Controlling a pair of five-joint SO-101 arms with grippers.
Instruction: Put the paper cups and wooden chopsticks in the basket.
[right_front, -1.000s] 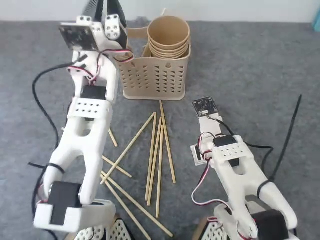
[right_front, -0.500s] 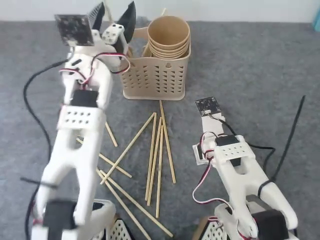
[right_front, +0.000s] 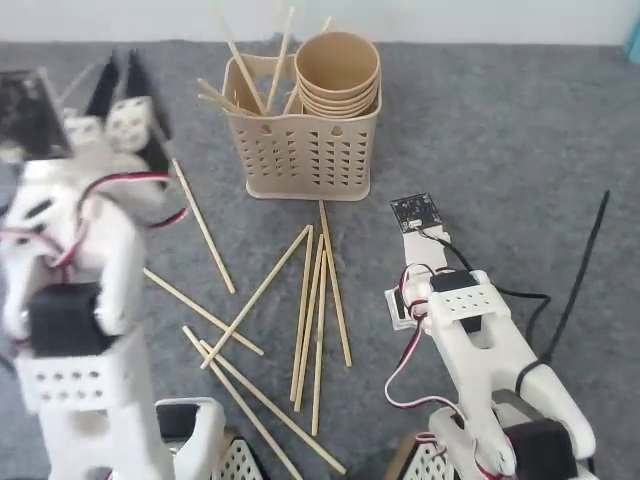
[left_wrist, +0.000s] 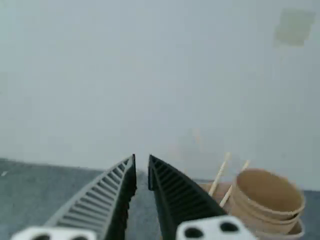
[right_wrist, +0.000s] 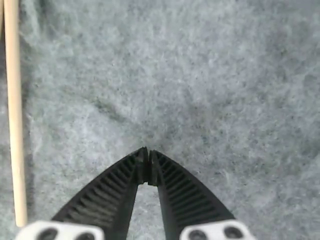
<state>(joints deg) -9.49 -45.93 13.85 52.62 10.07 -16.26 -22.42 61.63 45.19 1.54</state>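
A beige slotted basket (right_front: 300, 150) stands at the back of the grey mat. It holds a stack of paper cups (right_front: 338, 68) and several wooden chopsticks (right_front: 243, 75) leaning in its left side. Several more chopsticks (right_front: 318, 290) lie scattered on the mat in front of it. My left gripper (right_front: 120, 85) hangs raised to the left of the basket, open by a narrow gap with nothing in it. Its wrist view shows its fingertips (left_wrist: 133, 161), the cups (left_wrist: 267, 200) and chopstick ends (left_wrist: 220, 172). My right gripper (right_wrist: 145, 152) is shut and empty over bare mat, beside one chopstick (right_wrist: 12, 115).
The right arm (right_front: 470, 320) rests low at the front right, its cable (right_front: 570, 290) trailing to the right. A pale wall runs behind the mat. One long chopstick (right_front: 203, 225) lies close beside the left arm.
The left arm swung from above the basket's left edge out to the left, and its fingers opened slightly. Chopsticks now stand in the basket. The right arm kept still.
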